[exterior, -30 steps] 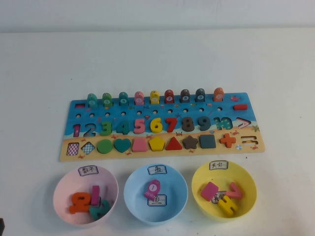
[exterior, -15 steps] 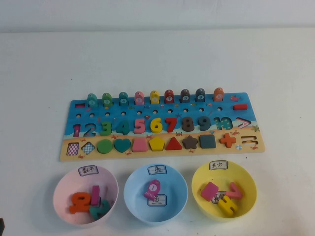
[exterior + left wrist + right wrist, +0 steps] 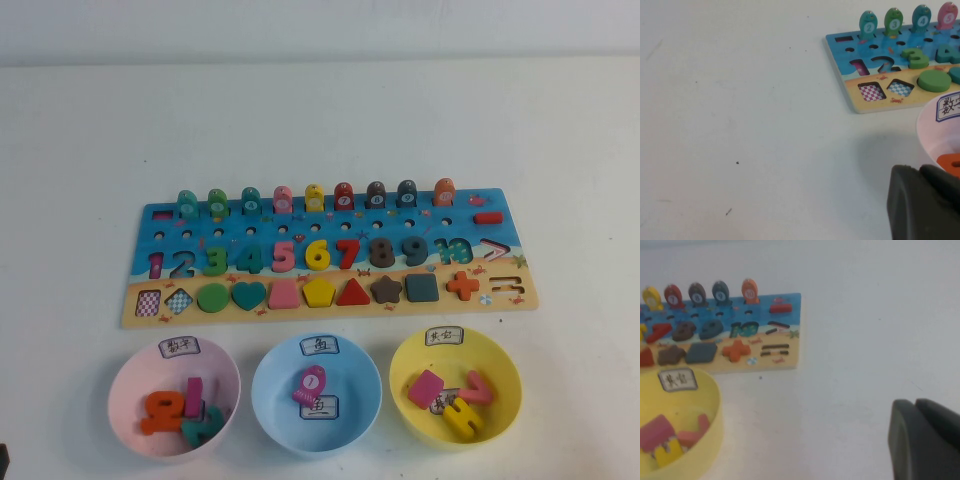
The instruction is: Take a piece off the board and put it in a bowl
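The orange plus-shaped piece [image 3: 462,285] lies in its slot on the tan strip of the board [image 3: 515,232], near the board's right end; it also shows in the right wrist view [image 3: 736,350]. The yellow bowl [image 3: 503,352] stands in front of it with a pink, a red and a yellow piece inside, and shows in the right wrist view [image 3: 715,396]. My left gripper [image 3: 920,172] is shut and empty, low beside the pink bowl [image 3: 926,131]. My right gripper [image 3: 915,405] is shut and empty over bare table to the right of the yellow bowl. Only the tip of my left gripper shows in the high view, at the bottom-left corner.
The pink bowl [image 3: 128,372] with number pieces and a light blue bowl [image 3: 352,382] with one fish piece stand in a row left of the yellow bowl. Fish pegs [image 3: 313,197] stand up along the board's far edge. White table lies all round.
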`<state>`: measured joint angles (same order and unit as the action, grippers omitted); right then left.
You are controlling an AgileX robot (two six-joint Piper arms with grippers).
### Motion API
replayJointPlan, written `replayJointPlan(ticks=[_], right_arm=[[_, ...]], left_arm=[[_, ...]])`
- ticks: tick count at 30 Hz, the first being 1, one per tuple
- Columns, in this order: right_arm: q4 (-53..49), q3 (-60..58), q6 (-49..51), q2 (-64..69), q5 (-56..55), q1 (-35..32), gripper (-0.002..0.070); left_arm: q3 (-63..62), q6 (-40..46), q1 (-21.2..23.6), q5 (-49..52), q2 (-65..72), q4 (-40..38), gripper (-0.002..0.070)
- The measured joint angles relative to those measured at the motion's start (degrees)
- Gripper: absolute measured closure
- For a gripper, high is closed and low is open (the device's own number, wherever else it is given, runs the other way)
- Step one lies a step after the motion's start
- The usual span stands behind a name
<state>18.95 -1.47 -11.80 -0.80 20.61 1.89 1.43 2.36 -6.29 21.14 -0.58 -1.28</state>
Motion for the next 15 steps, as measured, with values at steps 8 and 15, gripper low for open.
replayJointPlan(ticks=[8,15], right_arm=[[18.68,0.00,0.00,0.00,-5.77,0.00,0.0694],[33.87,0.00,-0.27,0.00,-9.42,0.00,0.0694]], left_arm=[[0.00,0.00,0.00,0.00,0.00,0.00,0.0679],[0.00,0.00,0.00,0.00,0.00,0.00,0.0679]])
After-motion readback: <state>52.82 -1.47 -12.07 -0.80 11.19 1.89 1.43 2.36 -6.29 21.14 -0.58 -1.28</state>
